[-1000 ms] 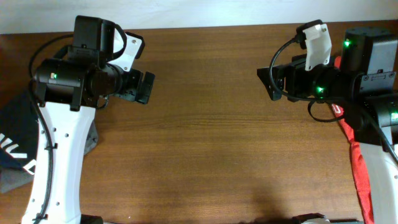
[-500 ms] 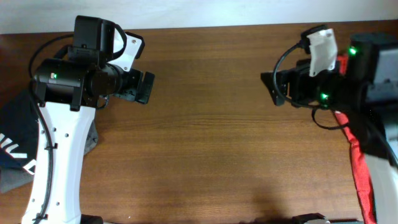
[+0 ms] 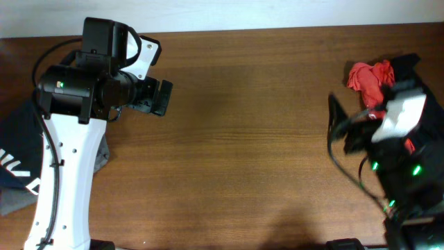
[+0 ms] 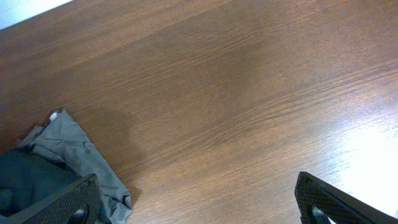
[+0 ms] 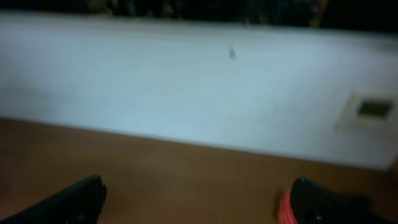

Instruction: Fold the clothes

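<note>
A crumpled red garment (image 3: 369, 78) lies at the far right of the table, partly hidden by my right arm; a sliver of it shows in the right wrist view (image 5: 285, 208). A dark navy and grey pile of clothes (image 3: 15, 156) lies at the left edge, its grey part in the left wrist view (image 4: 74, 149). My left gripper (image 3: 164, 97) is open and empty, held above bare wood (image 4: 196, 208). My right gripper (image 3: 336, 123) is open and empty, left of and below the red garment, pointing at the back wall (image 5: 196, 205).
The brown wooden table (image 3: 243, 139) spans the view. A white wall (image 5: 186, 87) runs behind its far edge, with a small socket plate (image 5: 372, 109) at the right.
My right arm has swung down and toward the right front, uncovering the red garment's bunched top. My left arm has not moved.
</note>
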`<state>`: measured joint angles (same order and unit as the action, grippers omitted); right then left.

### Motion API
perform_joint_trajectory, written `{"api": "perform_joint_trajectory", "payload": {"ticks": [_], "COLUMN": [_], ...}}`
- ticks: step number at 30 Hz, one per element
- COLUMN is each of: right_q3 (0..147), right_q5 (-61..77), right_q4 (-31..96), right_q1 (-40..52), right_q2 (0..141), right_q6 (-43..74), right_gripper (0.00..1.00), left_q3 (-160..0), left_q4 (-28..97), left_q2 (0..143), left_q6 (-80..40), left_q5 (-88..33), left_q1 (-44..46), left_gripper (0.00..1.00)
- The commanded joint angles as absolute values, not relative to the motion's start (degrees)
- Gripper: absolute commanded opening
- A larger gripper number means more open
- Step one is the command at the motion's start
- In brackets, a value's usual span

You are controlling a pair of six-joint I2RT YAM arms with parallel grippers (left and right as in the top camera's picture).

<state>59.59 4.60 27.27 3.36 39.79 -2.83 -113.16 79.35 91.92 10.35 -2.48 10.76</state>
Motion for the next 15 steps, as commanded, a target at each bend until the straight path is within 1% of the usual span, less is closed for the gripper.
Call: {"api": "perform_joint_trajectory", "payload": {"ticks": [1, 7, 15], "right_q3": [49.74, 34.65, 20.71], "right_q5": [2.57, 3.53, 6.68], "right_q4": [26.72, 26.70, 25.89], "right_q1": [2.13, 0.36, -0.40], "right_q2": [32.03, 18.28, 6.24], "right_q6": [-2.74, -2.70, -2.55], "right_gripper": [0.99, 0.99, 0.99], "left_q3": [-113.16, -113.16, -113.19], "left_q4": [79.22, 79.22, 79.22], "left_q2": [92.18, 92.18, 92.18], "left_q6": [11.27, 11.27, 11.27], "left_q5": [-2.09, -2.09, -2.09], "left_q1": [10.83, 10.83, 10.83], "left_gripper": [0.99, 0.99, 0.99]}}
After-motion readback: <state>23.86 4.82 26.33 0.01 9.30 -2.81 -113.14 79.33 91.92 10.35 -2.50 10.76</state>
